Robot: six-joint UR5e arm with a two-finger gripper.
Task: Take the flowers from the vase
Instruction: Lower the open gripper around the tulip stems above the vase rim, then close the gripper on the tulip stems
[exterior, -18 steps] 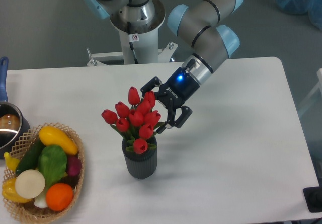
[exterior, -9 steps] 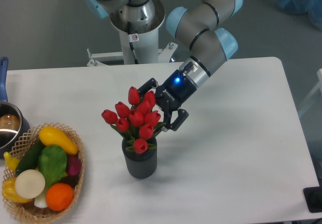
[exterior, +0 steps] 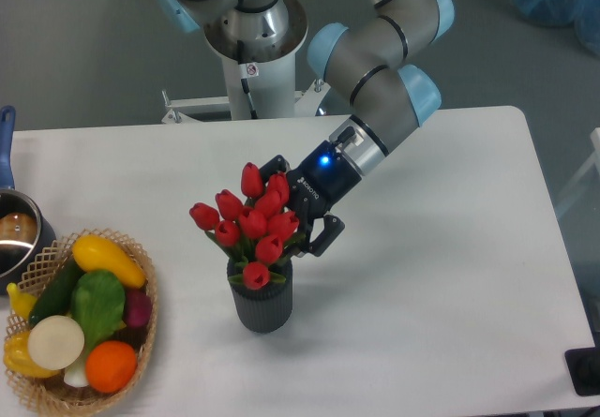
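Room: grey floor behind a white tabletop [exterior: 441, 276]; a blue crumpled thing [exterior: 561, 5] sits at the top right corner, cut by the frame.
Tabletop edges: the far edge runs across below the arm's pedestal [exterior: 253, 70]; the right edge slants down toward the lower right; the left and near sides leave the frame.
Writing: a small white sticker with a red mark [exterior: 250, 69] is on the pedestal, too small to read; pale lettering runs along the pincer's dark body, also too small to read. A blue light glows on the wrist just behind it.
Vase [exterior: 262, 303]: dark grey, ribbed, upright, standing near the middle of the tabletop, a little toward the near side.
Flowers [exterior: 251, 228]: red tulip buds with green leaves, stems down in the vase's mouth, the heads fanning up and to the left.
Pincer [exterior: 298, 213]: reaches in from the upper right, tilted downward, its dark fingers [exterior: 322, 236] spread on either side of the right part of the bunch, among the buds. Whether the pads touch the buds cannot be told.
Basket [exterior: 141, 342]: wicker, at the lower left corner, filled with vegetables [exterior: 84, 309], yellow, green, white, orange and purple; well apart from the vase.
Pot [exterior: 17, 234]: metal, with a blue handle, at the left edge, just behind the basket.
Open room: bare tabletop stretches right of the vase and the pincer to the right edge, and also between the vase and the basket.
Lower right: a dark object [exterior: 583, 372] pokes in at the right frame edge, on the tabletop.
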